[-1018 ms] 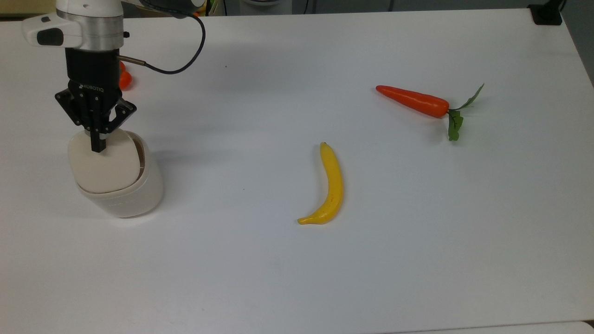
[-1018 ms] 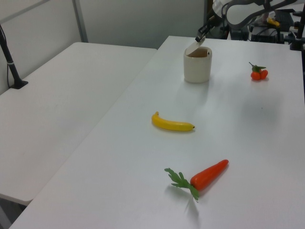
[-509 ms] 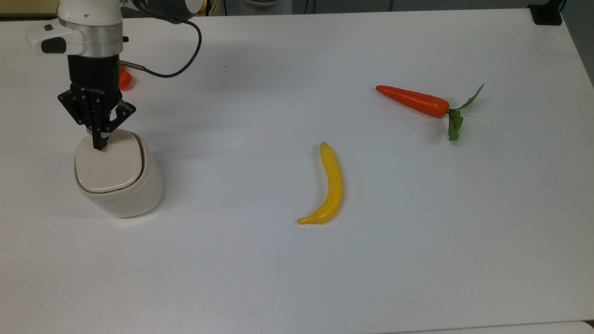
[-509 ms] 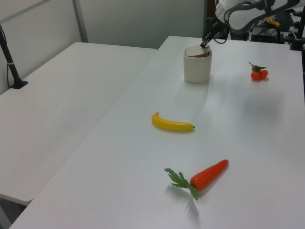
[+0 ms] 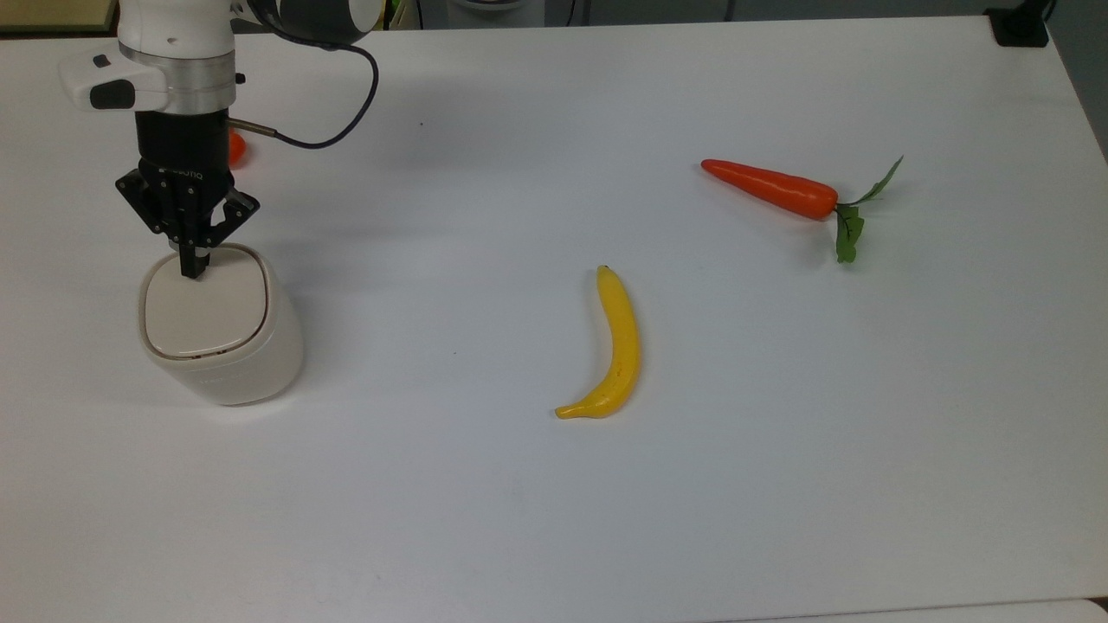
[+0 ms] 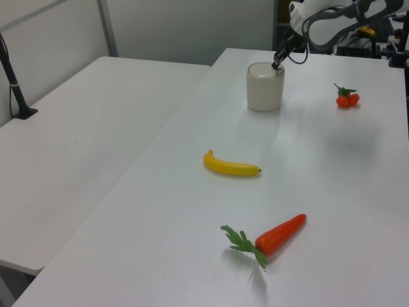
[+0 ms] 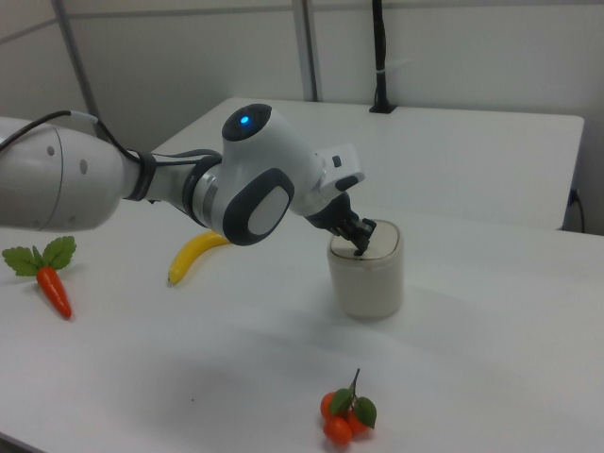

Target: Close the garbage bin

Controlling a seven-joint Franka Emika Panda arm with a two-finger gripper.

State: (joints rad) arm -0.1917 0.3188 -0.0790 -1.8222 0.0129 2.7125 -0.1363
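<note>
Pressing down on the bin, the gripper has its fingers pinched together, holding nothing; lid sits flat, so contents are hidden.

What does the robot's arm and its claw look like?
The arm is chunky and rounded, white with dark grey joint sections, and one joint has a small glowing blue light. Near the end sits a silver ring, then a black wrist with white lettering. The claw is black, with angular linkages and slim fingers. A thin black cable loops from the wrist.
</note>
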